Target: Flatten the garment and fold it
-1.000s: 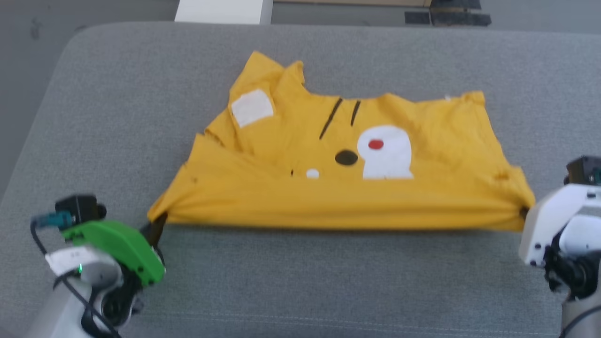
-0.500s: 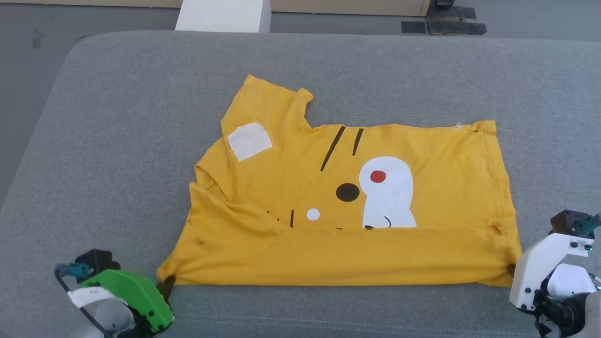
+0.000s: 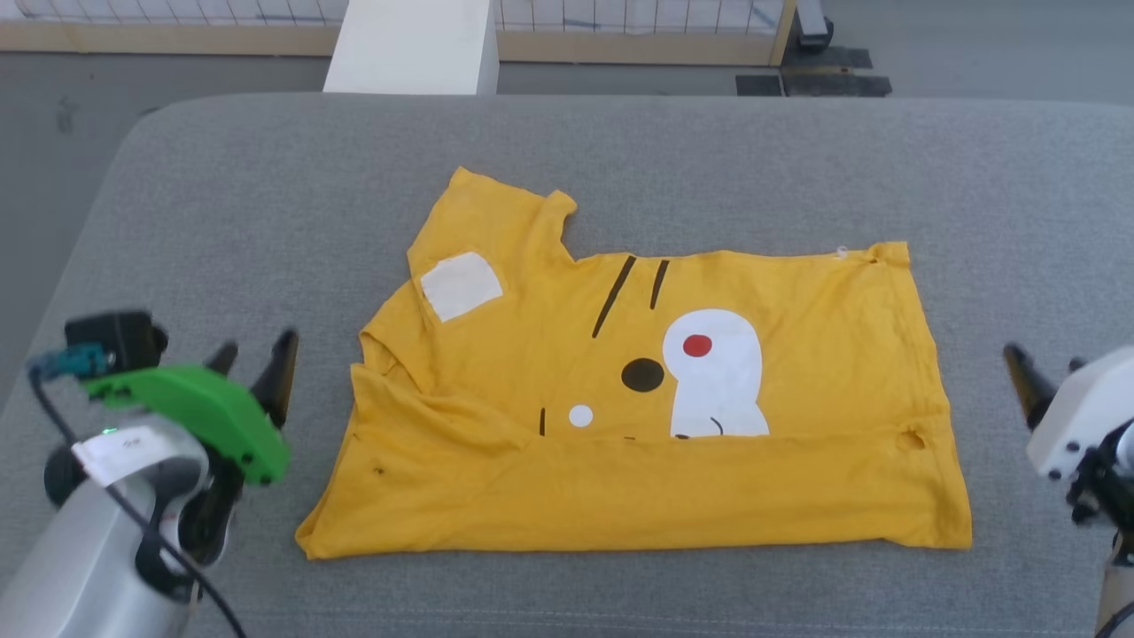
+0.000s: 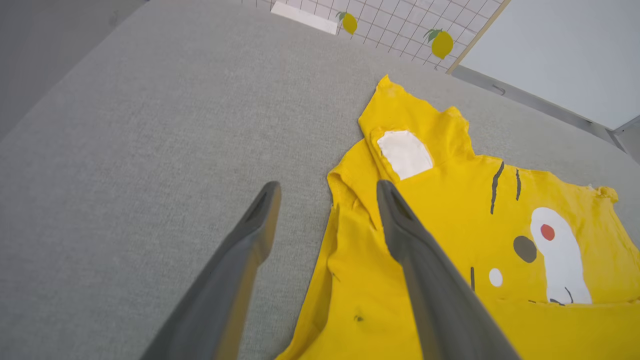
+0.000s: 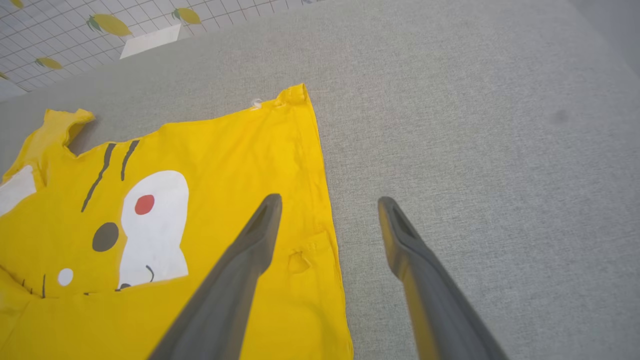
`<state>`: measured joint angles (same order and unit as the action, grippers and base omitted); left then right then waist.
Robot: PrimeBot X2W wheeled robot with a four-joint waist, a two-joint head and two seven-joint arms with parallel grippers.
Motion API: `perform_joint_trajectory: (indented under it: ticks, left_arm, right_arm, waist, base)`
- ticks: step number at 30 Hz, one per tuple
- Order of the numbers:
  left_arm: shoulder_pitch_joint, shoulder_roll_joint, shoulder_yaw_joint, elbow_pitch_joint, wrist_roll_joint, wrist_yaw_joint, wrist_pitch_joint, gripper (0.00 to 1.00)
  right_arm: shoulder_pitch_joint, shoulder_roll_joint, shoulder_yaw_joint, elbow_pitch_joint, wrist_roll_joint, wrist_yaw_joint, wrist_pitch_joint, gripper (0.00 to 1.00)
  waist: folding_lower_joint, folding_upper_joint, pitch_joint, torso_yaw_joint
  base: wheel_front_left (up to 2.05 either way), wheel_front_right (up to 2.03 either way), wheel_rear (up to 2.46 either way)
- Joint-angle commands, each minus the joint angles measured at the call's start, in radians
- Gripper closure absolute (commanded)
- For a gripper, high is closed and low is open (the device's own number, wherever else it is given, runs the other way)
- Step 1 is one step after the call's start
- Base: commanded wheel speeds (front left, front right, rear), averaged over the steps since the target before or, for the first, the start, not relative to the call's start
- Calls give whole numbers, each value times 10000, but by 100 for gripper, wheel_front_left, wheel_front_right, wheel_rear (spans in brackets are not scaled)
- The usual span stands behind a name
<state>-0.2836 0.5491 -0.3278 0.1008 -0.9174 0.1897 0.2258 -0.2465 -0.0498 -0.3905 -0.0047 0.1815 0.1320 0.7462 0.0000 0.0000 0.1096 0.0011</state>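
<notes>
A: Start at the left. What is the left claw (image 3: 257,346) doing?

B: It holds nothing. Its fingers stand wide apart at about 9 o'clock of the garment (image 3: 797,372), near the cloth but not touching it. I judge it has let go of the near edge and is moving on to its next grasp.

A: And the garment itself?

B: It lies spread in the middle of the grey cushion (image 3: 177,221), print side up. The near strip (image 3: 620,496), at 6 o'clock, is doubled back over the body and hides the foot of the white patch (image 3: 713,372). So a first fold looks made.

A: Is the left side tidy?

B: Not quite. A sleeve (image 3: 483,221) juts out at 11 o'clock, with a white square (image 3: 461,285) on it. Below it, toward 9 o'clock, there is a rumple (image 3: 416,399). That side probably wants smoothing before another fold goes over it.

A: The right side?

B: Straighter. The edge runs cleanly from 1 o'clock down to 5 o'clock. A small hole (image 3: 911,440) sits near 4 o'clock, beside the top of the strip.

A: And the right claw (image 3: 1044,356)?

B: It mirrors the other: spread wide, empty, at 3 o'clock and apart from the cloth. With one claw at each end, I would guess they are placed to take both sides together.
</notes>
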Motion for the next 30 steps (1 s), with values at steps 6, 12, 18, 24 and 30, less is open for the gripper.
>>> perform_joint_trajectory:
  ticks: [6, 12, 18, 24, 30]
  left_arm:
    - [-2049, -379, -503, 711, 1404, -552, -1394, 0]
    - [-4405, -810, -991, 2339, 1954, -1654, -1875, 0]
    - [-6974, -1061, -1337, 4108, 2192, -2439, -1286, 0]
    - [-8869, -1150, -1616, 5679, 2196, -2492, 437, 0]
    - [-10015, -1057, -1910, 6542, 2128, -2214, 2741, 0]
  right_arm:
    - [-1071, -5, 53, -455, -231, -13, -414, 0]
    - [-2015, -5, 473, -479, -385, -13, -424, 0]
    - [-2805, -5, 1023, -377, -326, -13, -523, 0]
    - [-3128, -5, 1590, -206, -50, -13, -879, 0]
    - [-2909, -5, 1876, -211, 105, -13, -1048, 0]
  waist:
    - [0, 0, 897, -117]
    - [0, 0, 2161, -328]
    - [0, 0, 3440, -763]
    - [0, 0, 4371, -1300]
    - [0, 0, 4978, -1721]
  base:
    - [0, 0, 0]
    - [0, 0, 0]
    - [0, 0, 0]
    - [0, 0, 0]
    - [0, 0, 0]
